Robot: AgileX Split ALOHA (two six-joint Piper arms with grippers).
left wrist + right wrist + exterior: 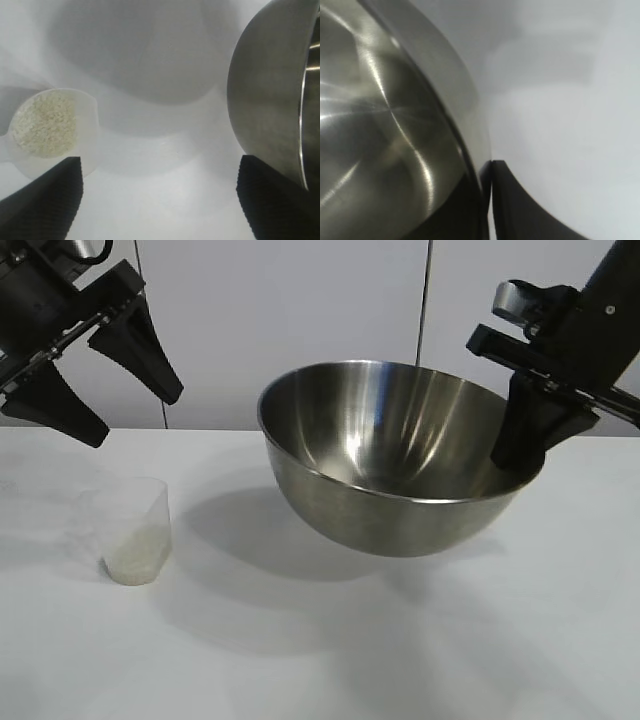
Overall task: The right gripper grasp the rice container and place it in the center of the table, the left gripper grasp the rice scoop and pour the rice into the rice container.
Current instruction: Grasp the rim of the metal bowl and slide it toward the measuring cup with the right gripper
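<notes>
The rice container (390,460), a shiny steel bowl, hangs tilted a little above the table (300,670), its shadow beneath it. My right gripper (525,445) is shut on its right rim, one finger inside and one outside; the right wrist view shows the rim (465,135) pinched at the gripper (487,172). The rice scoop (130,530), a clear plastic cup, stands at the left with rice (132,558) in its bottom. My left gripper (133,415) hovers open above it, holding nothing. In the left wrist view, the scoop (87,125) with the rice (45,122) lies beside one finger of the gripper (160,170), and the bowl (265,95) is past the other.
Bare white tabletop spreads in front of and between the scoop and the bowl. A white panelled wall (300,310) stands behind the table.
</notes>
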